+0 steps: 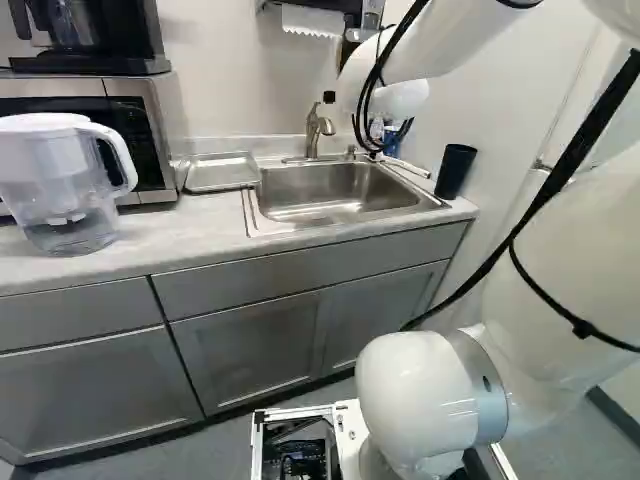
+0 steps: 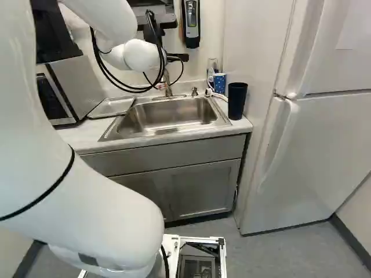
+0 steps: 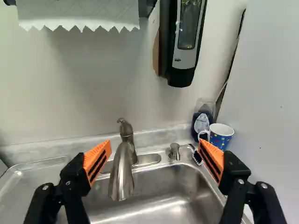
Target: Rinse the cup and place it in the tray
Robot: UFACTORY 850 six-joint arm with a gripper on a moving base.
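Part of my black gripper (image 2: 183, 57) shows beyond the arm's end in the right base view, above the counter. In the wrist view the gripper (image 3: 154, 145) stands open, its orange pads wide apart with nothing held between them. Ahead lies the sink (image 3: 163, 198), with the faucet (image 3: 124, 170) seen between the fingers. A blue patterned cup with a handle (image 3: 221, 134) is upright at the sink's back corner, partly behind one finger. A taller dark cup (image 2: 236, 100) stands upright at the sink's side. The metal tray (image 1: 222, 173) lies on the sink's other side.
A soap bottle (image 3: 203, 119) and a brush (image 3: 196, 156) are by the patterned cup. A dispenser (image 3: 183, 42) and paper towel (image 3: 79, 14) hang above. A water pitcher (image 1: 62, 190) and microwave (image 1: 160, 110) stand beyond the tray; a fridge (image 2: 330, 133) is beside the counter.
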